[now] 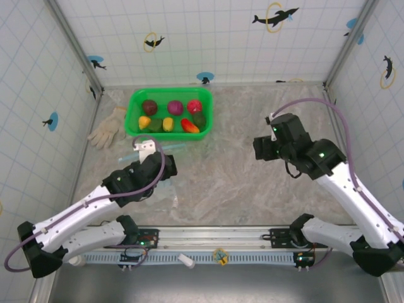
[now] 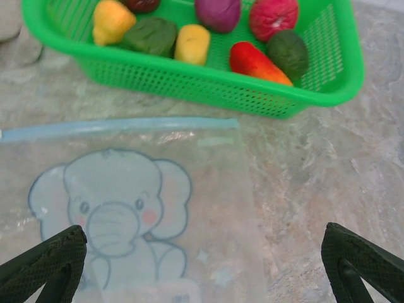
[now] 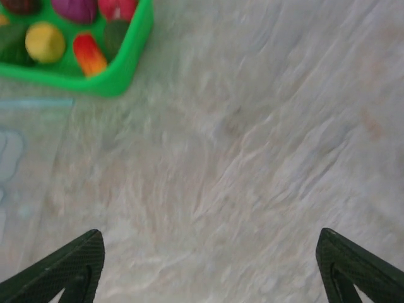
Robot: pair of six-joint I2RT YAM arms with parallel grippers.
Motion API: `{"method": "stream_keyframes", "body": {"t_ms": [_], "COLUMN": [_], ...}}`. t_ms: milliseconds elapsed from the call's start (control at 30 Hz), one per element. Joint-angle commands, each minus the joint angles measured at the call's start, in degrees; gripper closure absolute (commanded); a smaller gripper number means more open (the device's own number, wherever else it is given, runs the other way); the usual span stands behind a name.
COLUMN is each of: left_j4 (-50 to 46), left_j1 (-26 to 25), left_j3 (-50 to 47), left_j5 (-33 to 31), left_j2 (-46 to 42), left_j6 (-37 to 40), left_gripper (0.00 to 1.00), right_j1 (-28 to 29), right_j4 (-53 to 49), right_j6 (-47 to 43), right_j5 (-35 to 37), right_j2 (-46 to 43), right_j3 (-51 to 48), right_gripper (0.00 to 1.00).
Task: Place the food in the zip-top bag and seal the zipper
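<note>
The food (image 1: pixel 175 108) lies in a green mesh basket (image 1: pixel 134 98) at the back: maroon, purple, red, yellow, orange and green pieces. From the left wrist I see the purple piece (image 2: pixel 218 12) and the orange-red piece (image 2: pixel 255 62). The zip-top bag (image 2: pixel 126 214), clear with an elephant print, lies flat in front of the basket. Its pale-blue zipper (image 2: pixel 120 126) faces the basket. My left gripper (image 1: pixel 150 158) hovers open over the bag (image 2: pixel 205 255) with nothing between its fingers. My right gripper (image 1: pixel 266 147) is open above bare table (image 3: pixel 208 259), right of the bag's edge (image 3: pixel 19 164).
A white fabric glove (image 1: pixel 108 129) lies left of the basket. The basket's near wall (image 2: pixel 189 82) stands just beyond the zipper. Tiled walls enclose the marbled table (image 1: pixel 240 183) on three sides. A rail (image 1: pixel 214 243) runs along the near edge.
</note>
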Motion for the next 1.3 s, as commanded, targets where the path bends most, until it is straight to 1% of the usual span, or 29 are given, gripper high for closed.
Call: {"method": "stream_keyframes", "body": {"t_ms": [0,67,100,167,233,300,333,433,500,533,667,733,800,933,1033,1100,1200,1267], "left_j4": [-0.28,0.00,-0.29,0.00,1.52,3.49,3.46,3.80,4.24,4.05,0.65,-1.50,-3.21,-4.01,-3.83,-3.25,-3.15,-2.41], "left_j1": [0.45,0.49,0.45,0.48,0.48,0.44,0.44,0.44,0.44,0.45,0.44,0.48,0.44,0.50,0.44,0.48,0.44,0.99], "left_j3": [-2.25,-2.92,-3.04,-3.52,-4.35,-5.66,-5.95,-6.74,-7.36,-7.70,-8.38,-8.15,-8.08,-8.29,-7.78,-7.11,-5.56,-4.50], "left_j5": [0.49,3.22,5.03,7.26,9.30,11.05,11.11,12.07,13.08,12.99,9.59,7.71,6.21,4.38,2.92,2.08,1.25,2.04], "left_j2": [-2.26,-1.31,-0.46,0.67,0.86,0.41,0.34,-0.12,-1.45,-2.30,-5.94,-7.27,-8.19,-8.75,-7.89,-6.66,-3.88,-1.99], "left_j6": [-7.23,-6.53,-5.77,-4.88,-4.13,-3.64,-4.09,-4.91,-5.37,-5.87,-8.53,-9.40,-10.00,-10.18,-9.25,-8.12,-7.20,-6.73], "left_gripper": [0.02,0.02,0.02,0.02,0.02,0.02,0.02,0.04,0.05,0.05,0.05,0.05,0.04,0.04,0.03,0.03,0.03,0.03], "right_j1": [-0.10,-0.09,-0.14,-0.97,-1.77,-4.05,-4.47,-5.00,-5.59,-5.59,-5.46,-5.37,-5.60,-6.38,-6.81,-7.44,-9.06,-10.67], "right_j4": [4.02,10.65,14.95,20.86,21.27,21.84,23.64,27.32,25.84,23.67,11.84,7.41,5.42,4.13,3.10,1.02,-2.44,-3.24], "right_j6": [4.35,6.51,9.27,12.03,14.16,16.99,17.83,19.46,20.74,20.99,20.51,20.26,20.18,19.53,16.64,14.91,14.24,13.53], "right_j5": [-8.77,-11.17,-11.56,-14.46,-14.50,-20.21,-21.76,-22.42,-22.78,-21.82,-16.12,-12.79,-9.04,-2.95,0.54,4.37,9.84,11.49], "right_j2": [6.82,10.80,12.57,17.89,25.21,34.13,37.05,45.30,51.75,54.83,68.03,72.92,74.57,74.17,73.24,72.19,69.88,66.52], "right_j3": [-1.96,-2.45,-3.17,-2.27,2.76,9.20,10.87,16.85,23.14,26.98,45.01,51.93,54.41,54.27,54.27,54.24,53.25,50.15], "right_gripper": [0.05,0.01,0.01,0.01,0.01,0.04,0.04,0.05,0.05,0.06,0.12,0.14,0.17,0.25,0.32,0.34,0.34,0.35]}}
